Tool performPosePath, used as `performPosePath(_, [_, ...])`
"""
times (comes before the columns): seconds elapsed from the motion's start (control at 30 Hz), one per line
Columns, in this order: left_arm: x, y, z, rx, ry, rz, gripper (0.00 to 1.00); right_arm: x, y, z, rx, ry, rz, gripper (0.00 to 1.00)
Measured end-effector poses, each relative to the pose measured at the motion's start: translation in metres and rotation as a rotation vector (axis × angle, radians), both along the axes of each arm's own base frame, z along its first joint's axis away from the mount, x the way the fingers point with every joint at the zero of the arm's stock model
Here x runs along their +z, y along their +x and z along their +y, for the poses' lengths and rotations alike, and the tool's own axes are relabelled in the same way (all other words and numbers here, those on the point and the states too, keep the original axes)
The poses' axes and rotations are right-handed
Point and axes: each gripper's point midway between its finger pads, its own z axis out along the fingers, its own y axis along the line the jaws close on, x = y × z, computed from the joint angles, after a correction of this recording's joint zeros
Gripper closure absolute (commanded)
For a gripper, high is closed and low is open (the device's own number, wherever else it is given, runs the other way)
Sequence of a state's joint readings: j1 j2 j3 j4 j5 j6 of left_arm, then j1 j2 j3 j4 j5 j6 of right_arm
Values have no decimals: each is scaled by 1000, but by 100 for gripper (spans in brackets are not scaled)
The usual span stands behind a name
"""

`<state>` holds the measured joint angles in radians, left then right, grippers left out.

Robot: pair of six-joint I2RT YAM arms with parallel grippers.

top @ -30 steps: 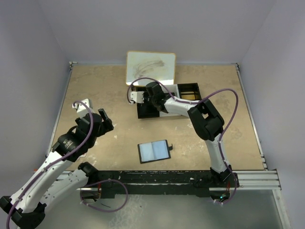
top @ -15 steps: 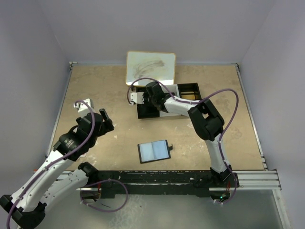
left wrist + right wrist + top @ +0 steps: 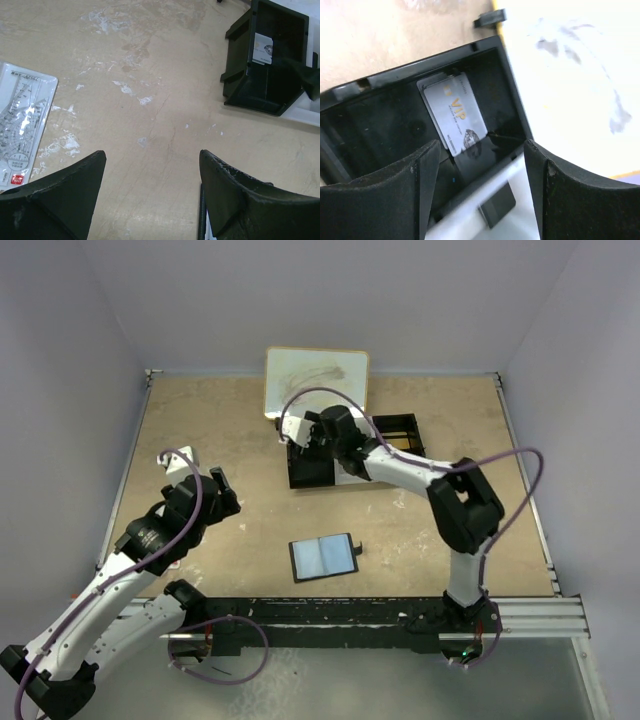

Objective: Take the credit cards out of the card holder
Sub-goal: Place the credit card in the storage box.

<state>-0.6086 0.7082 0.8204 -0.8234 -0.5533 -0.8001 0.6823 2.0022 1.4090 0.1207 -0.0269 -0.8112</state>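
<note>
Black leather-like outside down and shiny grey-blue lining up, the card holder (image 3: 323, 557) lies spread flat on the surface near the arms' bases, roughly midway between the two arms and touched by neither.

The right claw (image 3: 481, 147) hangs open over the left compartment of the tray (image 3: 420, 67) with nothing between its fingers. A grey card (image 3: 455, 112) lies loose inside the compartment. The left claw (image 3: 152, 154) is open too and empty, over bare surface, with a clear ruler (image 3: 20, 125) off to its side.

We see the main danger in the holder itself. Nothing pins it, so a pull on a card by one claw alone would likely drag or lift the whole thing rather than free the card. The top view is too small to show us whether any cards remain in the pockets, or which way the pockets open, so a pull along the wrong line could jam a card in its pocket. The right claw also sits above the compartment walls, and a careless move down could knock a wall or flick the card back out.

The holder's long axis runs left to right across the surface, its right end turned slightly away from the arms. The fold crosses it from near to far. The snap tab points toward the right arm's side.
</note>
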Motion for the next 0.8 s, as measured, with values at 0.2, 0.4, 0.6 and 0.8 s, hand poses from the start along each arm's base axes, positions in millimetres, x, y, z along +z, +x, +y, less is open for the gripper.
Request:
performPosePath(0.2, [0,0,0,0,0,-1,27,93,-42,-20,-199,434,43,21])
performPosePath(0.4, [0,0,0,2,0,-2,27,111,-84,-23,-445,795,387,21])
performPosePath(0.6, [4,0,6,30,3,-24,27,7,-189,-7,-676,701,713,17])
performPosePath(0.8, [11,-1,14,68,-7,-58,27,-26,-252,-7,-828,624,767,17])
